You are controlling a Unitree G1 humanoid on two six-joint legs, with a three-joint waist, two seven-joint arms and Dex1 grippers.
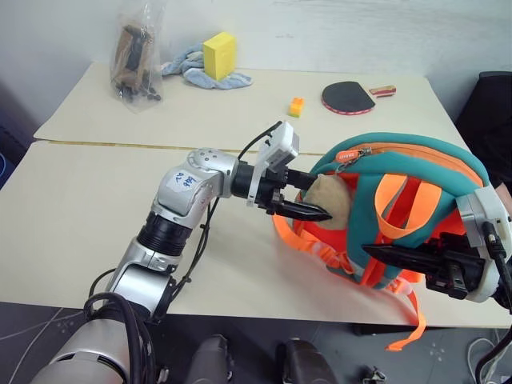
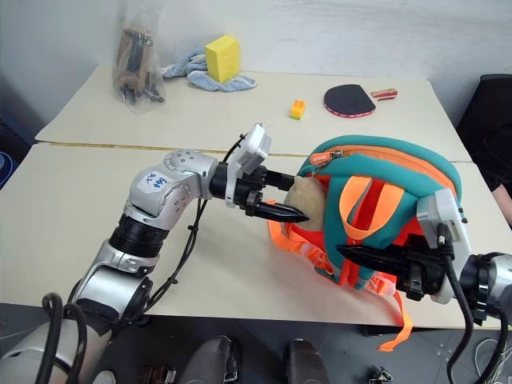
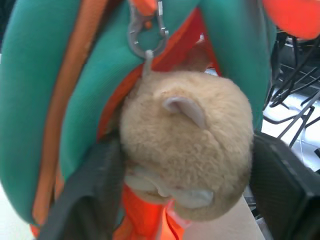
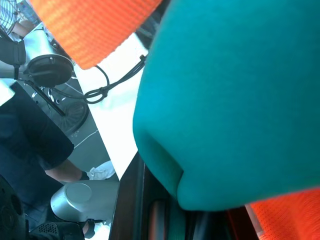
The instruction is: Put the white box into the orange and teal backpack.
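- The orange and teal backpack (image 1: pixel 400 208) stands at the counter's (image 1: pixel 88 224) near right edge, straps facing me.
- My right fingers (image 1: pixel 400 258) are pressed together, pinching a teal strap of the backpack.
- My left fingers (image 1: pixel 308 210) are partly spread on either side of the tan plush cat toy (image 3: pixel 187 145) clipped to the backpack.
- At the far edge lie a yellow sponge block (image 1: pixel 219 54) on a blue cloth (image 1: pixel 192 68), and a table tennis paddle (image 1: pixel 349 98).

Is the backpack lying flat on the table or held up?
Held up: the orange and teal backpack stands tilted, its teal strap in the shut right gripper.
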